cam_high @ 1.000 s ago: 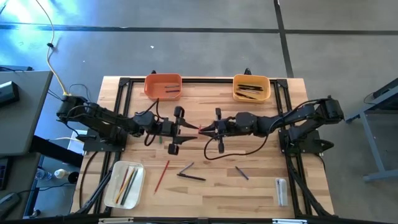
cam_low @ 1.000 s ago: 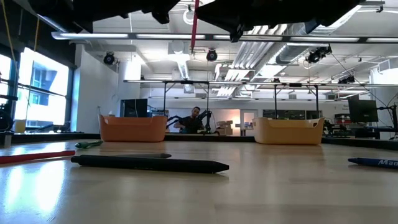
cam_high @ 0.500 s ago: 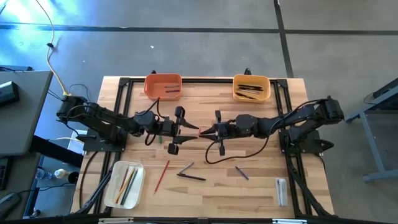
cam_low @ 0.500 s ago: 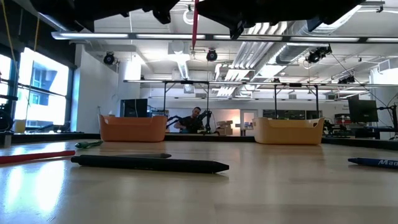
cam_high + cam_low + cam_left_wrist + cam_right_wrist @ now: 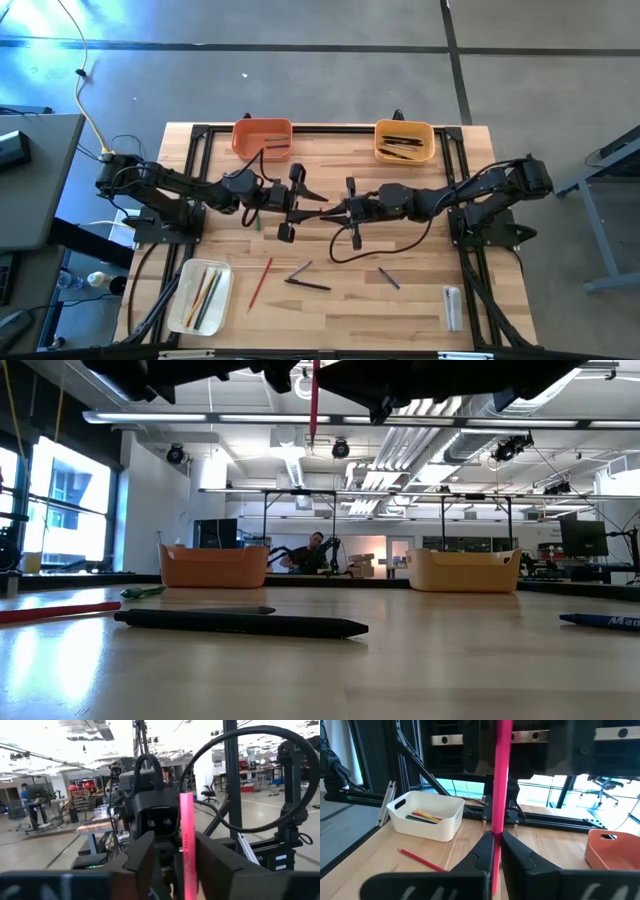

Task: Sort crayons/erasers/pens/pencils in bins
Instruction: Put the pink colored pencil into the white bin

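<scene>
Nearest the front edge of the worktop [image 5: 330, 300], the white bin [image 5: 200, 296] sits at the left corner with a few coloured pencils inside, and a small clear-grey block [image 5: 452, 306] lies toward the right corner. Just beyond them, from above, I count one loose red pencil [image 5: 260, 282] beside the white bin, one black pen and one grey pen meeting near the middle [image 5: 305, 280], and one short dark-blue stick [image 5: 388, 278] to their right. The level view shows only one black pen [image 5: 240, 623] clearly.

Over the middle of the worktop the two arms meet. The right claw [image 5: 335, 211] is closed narrow on a red pencil [image 5: 501, 785]; its own wrist camera shows the fingers [image 5: 485, 851] pinching the shaft, which the overhead view barely resolves. The left claw [image 5: 298, 200] faces it with its fingers partly open, one to either side of the pencil's near end; the left wrist camera shows the pencil standing between the fingers [image 5: 142, 855] without clear contact. A green pencil [image 5: 256, 220] lies under the left arm.

At the far edge stand the orange bin [image 5: 262, 138], holding a couple of sticks, and the yellow-orange bin [image 5: 404, 141], holding several dark pens. That makes three bins.
</scene>
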